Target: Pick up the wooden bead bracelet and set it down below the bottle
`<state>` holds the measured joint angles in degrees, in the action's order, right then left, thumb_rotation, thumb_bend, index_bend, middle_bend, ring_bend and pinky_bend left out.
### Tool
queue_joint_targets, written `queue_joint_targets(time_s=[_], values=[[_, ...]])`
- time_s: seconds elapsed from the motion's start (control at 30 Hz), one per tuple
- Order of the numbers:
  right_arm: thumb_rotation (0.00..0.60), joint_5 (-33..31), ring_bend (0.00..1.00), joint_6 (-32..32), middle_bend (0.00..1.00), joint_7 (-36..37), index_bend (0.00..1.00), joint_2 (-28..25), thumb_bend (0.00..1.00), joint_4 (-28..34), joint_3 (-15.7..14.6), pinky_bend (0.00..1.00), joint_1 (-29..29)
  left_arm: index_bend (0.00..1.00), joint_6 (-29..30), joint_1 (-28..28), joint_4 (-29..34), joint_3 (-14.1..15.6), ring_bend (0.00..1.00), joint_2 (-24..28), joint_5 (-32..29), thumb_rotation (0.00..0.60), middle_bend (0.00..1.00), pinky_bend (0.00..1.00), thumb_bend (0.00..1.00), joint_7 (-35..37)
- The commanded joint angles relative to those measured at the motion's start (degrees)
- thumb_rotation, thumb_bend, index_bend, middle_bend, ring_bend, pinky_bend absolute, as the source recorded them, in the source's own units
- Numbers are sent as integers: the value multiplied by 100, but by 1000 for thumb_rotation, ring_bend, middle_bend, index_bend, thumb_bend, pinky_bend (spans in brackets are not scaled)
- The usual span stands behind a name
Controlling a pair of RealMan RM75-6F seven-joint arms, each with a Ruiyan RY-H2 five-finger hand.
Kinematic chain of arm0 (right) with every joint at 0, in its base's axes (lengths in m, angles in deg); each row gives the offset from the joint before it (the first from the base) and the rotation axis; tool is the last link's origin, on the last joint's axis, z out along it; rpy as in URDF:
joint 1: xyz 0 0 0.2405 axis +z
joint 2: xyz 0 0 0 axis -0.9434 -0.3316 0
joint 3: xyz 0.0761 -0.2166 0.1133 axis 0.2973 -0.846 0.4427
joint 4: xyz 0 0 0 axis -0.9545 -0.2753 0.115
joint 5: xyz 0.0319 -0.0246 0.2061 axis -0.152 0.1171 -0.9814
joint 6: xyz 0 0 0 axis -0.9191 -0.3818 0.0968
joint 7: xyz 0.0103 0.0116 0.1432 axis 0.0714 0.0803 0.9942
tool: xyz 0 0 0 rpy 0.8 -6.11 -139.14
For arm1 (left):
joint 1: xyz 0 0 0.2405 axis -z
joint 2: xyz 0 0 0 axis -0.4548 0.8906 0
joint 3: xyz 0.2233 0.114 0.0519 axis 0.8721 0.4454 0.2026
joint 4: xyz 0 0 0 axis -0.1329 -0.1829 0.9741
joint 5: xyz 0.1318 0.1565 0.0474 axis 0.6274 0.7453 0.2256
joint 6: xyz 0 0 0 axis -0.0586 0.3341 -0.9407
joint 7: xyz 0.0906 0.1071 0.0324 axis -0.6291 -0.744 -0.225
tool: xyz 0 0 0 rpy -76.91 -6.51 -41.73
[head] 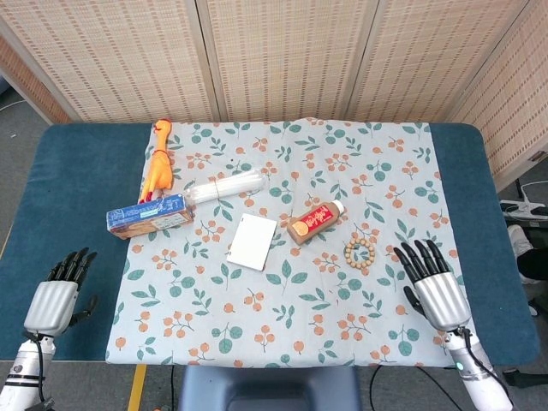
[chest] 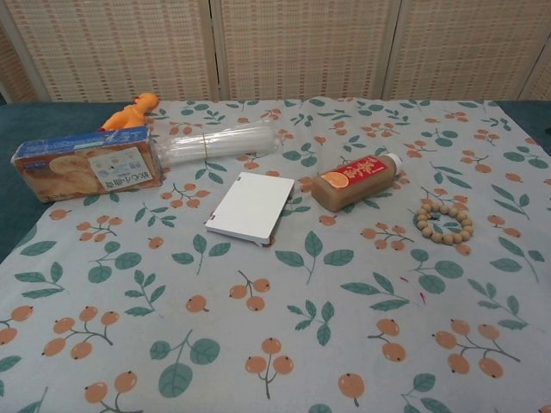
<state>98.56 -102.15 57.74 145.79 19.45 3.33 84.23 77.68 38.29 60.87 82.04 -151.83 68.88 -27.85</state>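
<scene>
The left hand (head: 53,301) hangs empty with fingers apart at the table's (head: 68,188) near left corner. Right of it lie a cracker box (chest: 89,173), its print too small to read, a white card (chest: 252,207) and the bottle (chest: 355,181) with a red, orange-marked label. The wooden bead bracelet (chest: 442,222) rests just beside and below the bottle's cap end. The right hand (head: 435,283), empty and spread, hovers near it.

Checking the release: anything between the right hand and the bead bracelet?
Nothing but bare floral cloth separates the right hand from the bead bracelet, as the head view shows.
</scene>
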Motion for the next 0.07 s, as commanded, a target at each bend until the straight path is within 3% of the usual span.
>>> queue_joint_targets(time_s=[0.03,0.07], values=[[600,-35,0,18,24,-12,0,124,342,-57,88,0,-190,0,0,0,0,0,0,0,0,600,0,147,428,0],[600,-55,0,13,10,16,0,127,342,-42,124,0,-206,0,0,0,0,0,0,0,0,600,0,143,425,0]])
